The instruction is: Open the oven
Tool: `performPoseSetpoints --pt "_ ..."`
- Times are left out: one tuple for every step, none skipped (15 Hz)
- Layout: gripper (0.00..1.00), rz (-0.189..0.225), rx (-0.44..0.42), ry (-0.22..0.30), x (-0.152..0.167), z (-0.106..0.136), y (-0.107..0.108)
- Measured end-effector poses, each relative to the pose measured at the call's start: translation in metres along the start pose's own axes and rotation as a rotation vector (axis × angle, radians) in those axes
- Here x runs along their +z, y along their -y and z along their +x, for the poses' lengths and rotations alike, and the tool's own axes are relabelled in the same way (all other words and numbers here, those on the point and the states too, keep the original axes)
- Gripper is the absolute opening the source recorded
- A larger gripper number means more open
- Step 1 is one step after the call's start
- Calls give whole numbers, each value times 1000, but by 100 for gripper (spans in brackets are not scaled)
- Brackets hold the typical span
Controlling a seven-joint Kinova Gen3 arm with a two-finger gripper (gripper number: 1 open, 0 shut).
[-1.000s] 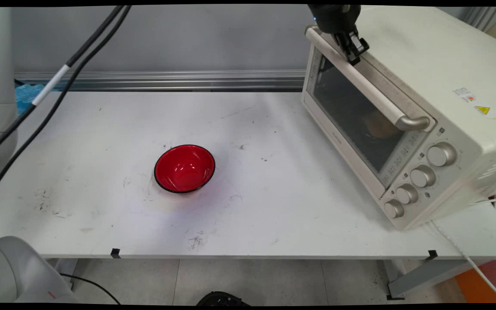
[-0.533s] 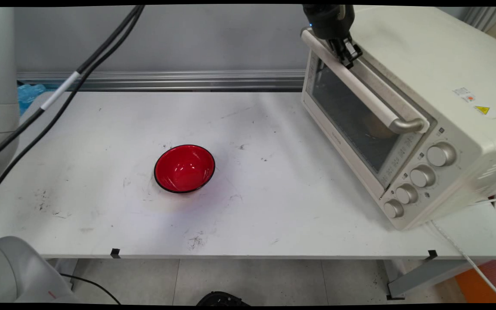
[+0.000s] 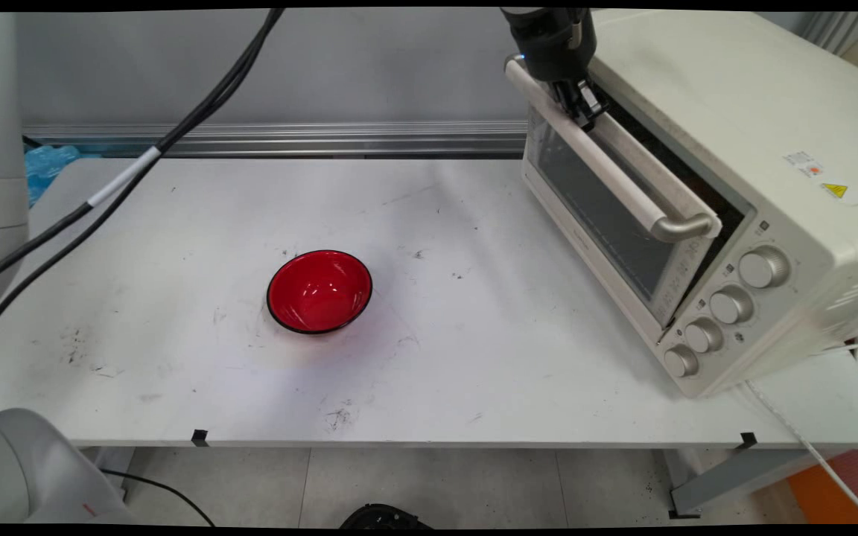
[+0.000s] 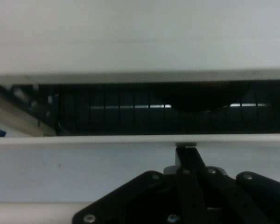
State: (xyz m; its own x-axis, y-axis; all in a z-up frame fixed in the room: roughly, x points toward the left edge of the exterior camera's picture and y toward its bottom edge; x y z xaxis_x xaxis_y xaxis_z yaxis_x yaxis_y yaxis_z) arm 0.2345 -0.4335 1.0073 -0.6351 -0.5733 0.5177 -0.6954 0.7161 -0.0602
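Spanning the whole scene was a white table, scuffed with dark marks. Toaster oven, cream-coloured, stood at the table's 3 o'clock side, four knobs down its front panel; its glass door hung tilted ajar at the top, a dark gap showing behind it, wire rack visible through that gap in the hand view. Door handle, a long pale bar, ran across the door's top. Red bowl, black-rimmed, sat upright near the table's centre, well apart from the oven. Gripper, black, at 12 o'clock, fingers clamped together on the handle's far end.
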Motion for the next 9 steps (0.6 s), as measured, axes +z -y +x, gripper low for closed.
performPoseSetpoints --pt "0 1 -2 6 1 -2 0" --pt "0 2 -4 11 1 -4 1" --pt "0 2 -5 18 1 -6 1" --pt "0 3 -6 24 2 -8 2" --pt "0 3 -7 29 2 -10 2" --pt "0 2 -7 35 3 -13 2" --pt "0 0 -7 39 4 -15 2" --pt "0 -3 -6 43 6 -18 2" --pt "0 -7 -6 45 7 -20 2"
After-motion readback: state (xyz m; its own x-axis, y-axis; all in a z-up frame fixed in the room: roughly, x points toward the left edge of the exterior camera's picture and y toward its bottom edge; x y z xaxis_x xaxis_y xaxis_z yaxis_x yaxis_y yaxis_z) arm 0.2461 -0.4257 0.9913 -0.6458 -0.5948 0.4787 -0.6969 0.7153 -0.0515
